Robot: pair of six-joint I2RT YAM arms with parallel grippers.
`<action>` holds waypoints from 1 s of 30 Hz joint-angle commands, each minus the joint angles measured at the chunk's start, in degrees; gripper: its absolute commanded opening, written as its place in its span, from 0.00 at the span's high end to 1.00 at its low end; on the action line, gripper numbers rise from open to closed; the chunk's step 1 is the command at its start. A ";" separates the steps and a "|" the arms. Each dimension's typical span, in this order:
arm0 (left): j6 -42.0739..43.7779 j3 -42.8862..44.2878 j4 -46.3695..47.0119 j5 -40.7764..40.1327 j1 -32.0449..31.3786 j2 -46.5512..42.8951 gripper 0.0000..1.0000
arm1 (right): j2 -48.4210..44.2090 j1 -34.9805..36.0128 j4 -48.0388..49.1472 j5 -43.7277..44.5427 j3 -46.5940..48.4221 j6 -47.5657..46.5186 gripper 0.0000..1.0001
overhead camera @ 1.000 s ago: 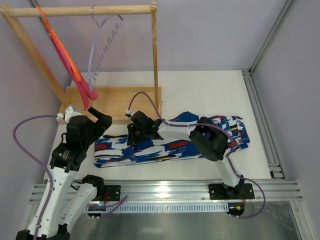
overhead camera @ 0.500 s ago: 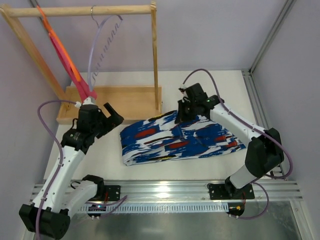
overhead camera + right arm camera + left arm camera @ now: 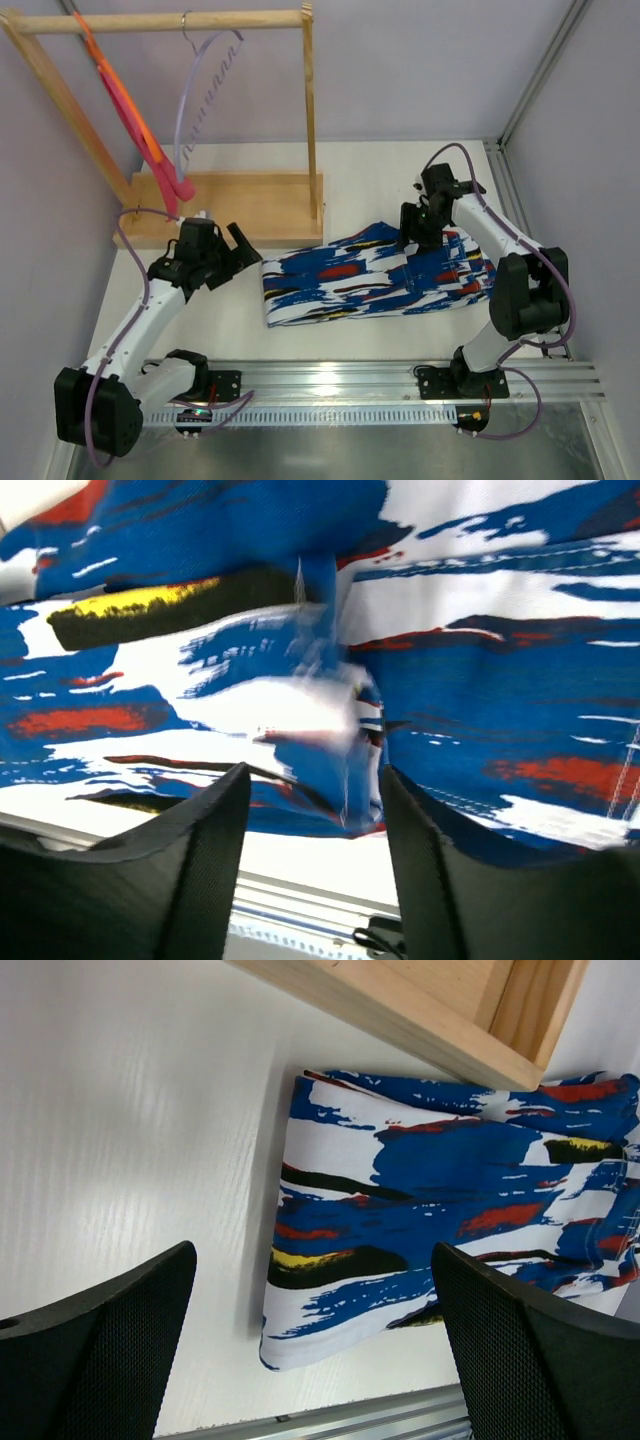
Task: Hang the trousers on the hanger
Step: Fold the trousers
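Observation:
The trousers (image 3: 375, 275), in a blue, white, red and black print, lie folded flat on the white table right of centre. The pale lavender hanger (image 3: 205, 90) hangs by its hook from the wooden rail at the back left. My left gripper (image 3: 240, 245) hovers just left of the trousers' left end, open wide; in the left wrist view the trousers (image 3: 440, 1190) lie ahead of the left gripper (image 3: 315, 1360), untouched. My right gripper (image 3: 415, 232) is over the trousers' far edge. In its wrist view the right gripper (image 3: 312, 780) stands open, a blurred fold of the trousers (image 3: 330, 710) loose between the fingers.
A wooden rack with a top rail (image 3: 170, 20) and a base tray (image 3: 250, 205) stands at the back left. An orange hanger with pink-red cloth (image 3: 140, 130) hangs on it. An aluminium rail (image 3: 330, 375) runs along the near edge, and frame rails (image 3: 520, 240) line the right side.
My right gripper has dragged the trousers to the right and opened, letting the cloth go. My left arm has reached out to the right, toward the trousers' left end.

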 commanded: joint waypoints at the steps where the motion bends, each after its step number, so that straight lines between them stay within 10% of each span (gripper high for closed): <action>1: 1.00 -2.70 7.09 2.84 -0.52 0.93 0.00 | -3.39 -1.46 2.21 -5.14 -0.50 -2.69 0.35; 23: -3.74 -12.99 26.09 7.06 -1.40 14.99 0.22 | 2.22 -7.09 27.27 -23.82 -20.54 -3.66 0.31; 27: -5.23 -12.99 26.62 6.72 -1.40 16.23 0.37 | -0.33 -7.09 29.99 -25.50 -23.88 -3.05 0.42; 30: -6.03 -10.89 24.00 3.05 -1.31 17.19 0.77 | -2.44 -5.09 32.27 -20.49 -26.78 1.34 0.53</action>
